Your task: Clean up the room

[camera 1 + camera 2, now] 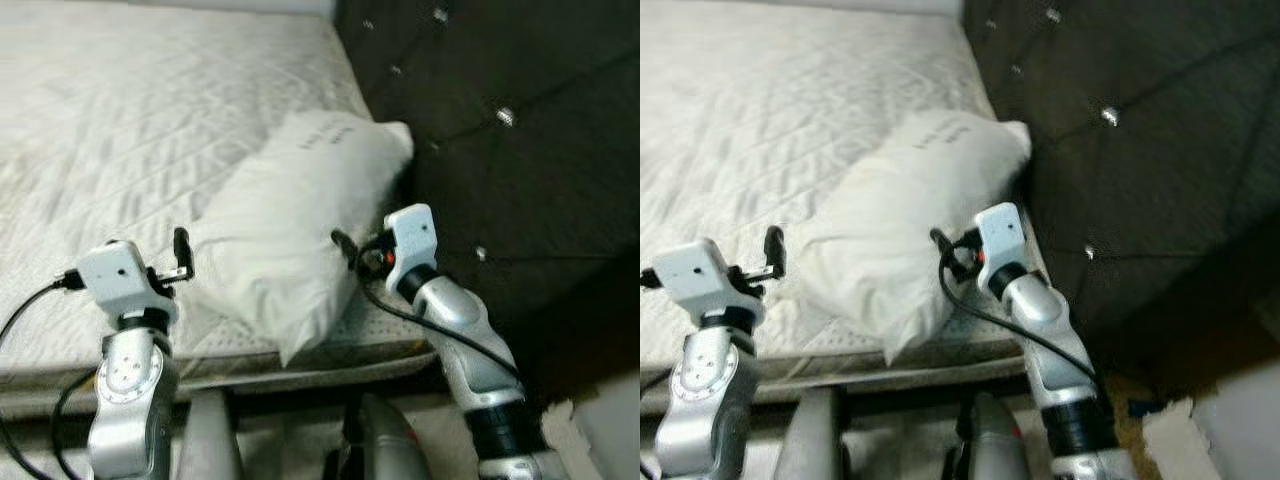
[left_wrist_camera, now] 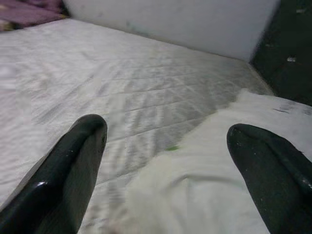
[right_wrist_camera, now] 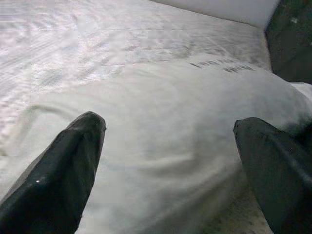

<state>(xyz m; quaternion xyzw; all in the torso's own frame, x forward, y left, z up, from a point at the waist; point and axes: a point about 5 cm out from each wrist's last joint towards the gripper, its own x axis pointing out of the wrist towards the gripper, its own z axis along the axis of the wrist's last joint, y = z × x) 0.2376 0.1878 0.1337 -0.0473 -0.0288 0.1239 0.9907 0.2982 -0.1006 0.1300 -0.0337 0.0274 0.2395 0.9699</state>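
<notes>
A white pillow [image 1: 290, 220] with dark print near its far end lies on the quilted white mattress [image 1: 120, 120], close to the dark headboard. My left gripper [image 1: 183, 255] is open at the pillow's near left edge, and the left wrist view has its fingers [image 2: 78, 151] spread over mattress and pillow [image 2: 219, 161]. Open too, my right gripper [image 1: 350, 250] sits at the pillow's near right side. Its wide-apart fingers [image 3: 73, 151] frame the pillow [image 3: 170, 97] without closing on it.
A dark tufted headboard [image 1: 520, 150] with shiny buttons rises right of the bed. The mattress's front edge [image 1: 300, 365] runs just before my arms. A pale patch of floor [image 1: 600, 430] shows at the lower right. Purple fabric [image 2: 29, 9] lies at the bed's far side.
</notes>
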